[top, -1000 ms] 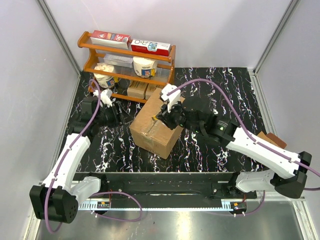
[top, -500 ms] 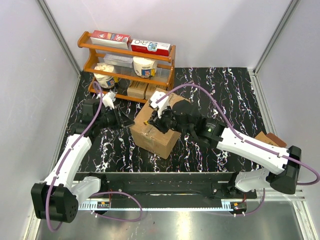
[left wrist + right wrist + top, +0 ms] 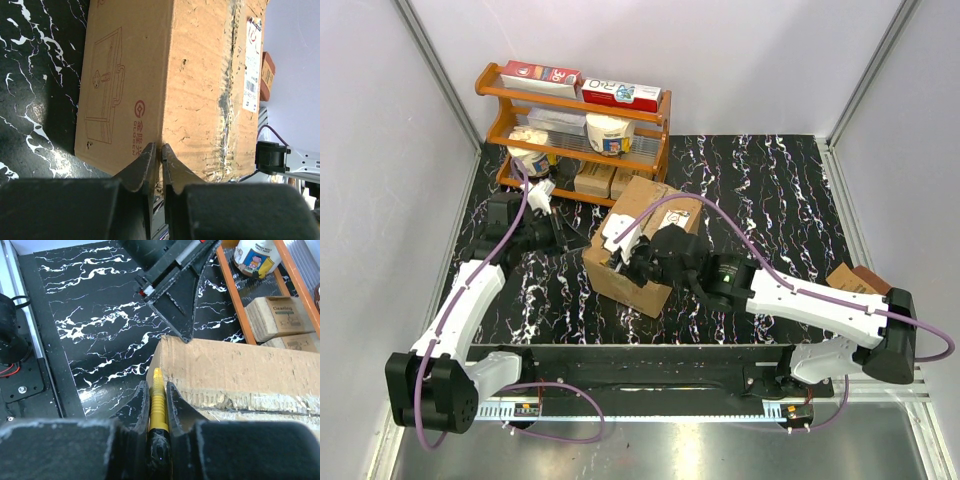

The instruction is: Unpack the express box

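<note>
The express box is a large brown carton lying closed on the black marbled table, with a white label and a taped seam. My left gripper is shut, and its tips rest against the box's corner edge. It shows as a black wedge in the right wrist view. My right gripper is shut on a yellow-and-black pen-like tool. The tool's tip lies at the left end of the box, by the seam. The right gripper hangs over the box's near-left part.
An orange wooden shelf stands just behind the box, holding red-and-white boxes, white tubs and small tan cartons. Two brown items lie at the right edge. White walls close in the table on three sides.
The left gripper has closed and come against the box's corner. The right arm has slid the tool leftward along the box's top to its left end.
</note>
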Controlling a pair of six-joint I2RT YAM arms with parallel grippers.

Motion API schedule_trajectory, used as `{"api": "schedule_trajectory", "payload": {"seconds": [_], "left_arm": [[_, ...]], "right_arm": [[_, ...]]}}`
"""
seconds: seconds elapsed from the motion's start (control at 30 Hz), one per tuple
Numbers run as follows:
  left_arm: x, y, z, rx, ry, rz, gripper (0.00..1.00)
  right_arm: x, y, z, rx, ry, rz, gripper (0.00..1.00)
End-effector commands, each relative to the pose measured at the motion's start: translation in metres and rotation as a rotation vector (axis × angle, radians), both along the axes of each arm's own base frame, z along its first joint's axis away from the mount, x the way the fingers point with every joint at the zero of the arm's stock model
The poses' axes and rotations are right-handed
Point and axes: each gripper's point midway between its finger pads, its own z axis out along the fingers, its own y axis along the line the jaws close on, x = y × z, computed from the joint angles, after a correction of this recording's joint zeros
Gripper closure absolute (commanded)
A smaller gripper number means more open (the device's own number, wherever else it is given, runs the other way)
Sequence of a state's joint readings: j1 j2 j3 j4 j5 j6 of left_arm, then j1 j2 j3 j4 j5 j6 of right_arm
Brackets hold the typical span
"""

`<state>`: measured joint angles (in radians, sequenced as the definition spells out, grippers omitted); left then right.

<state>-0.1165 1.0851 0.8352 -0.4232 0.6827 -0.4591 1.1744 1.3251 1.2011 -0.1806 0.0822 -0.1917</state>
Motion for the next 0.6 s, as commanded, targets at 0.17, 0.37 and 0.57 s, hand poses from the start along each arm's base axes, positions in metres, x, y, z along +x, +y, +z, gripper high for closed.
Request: {"api": "schedule_trajectory", "payload": {"seconds": [0.17, 0.37, 0.57], "left_arm": [[0.008, 0.006, -0.009, 0.069, -0.016, -0.002, 1.0], [0.009, 0.009, -0.012, 0.095, -0.015, 0.007, 1.0], [0.01, 0.011, -0.007, 0.1, -0.028, 0.02, 1.0]], "right_arm": [[0.008, 0.006, 0.006, -0.02, -0.161, -0.047, 1.0], [0.008, -0.002, -0.001, -0.037, -0.16, -0.06, 1.0], [0.004, -0.009, -0.01, -0.062, -0.133, -0.063, 1.0]]}}
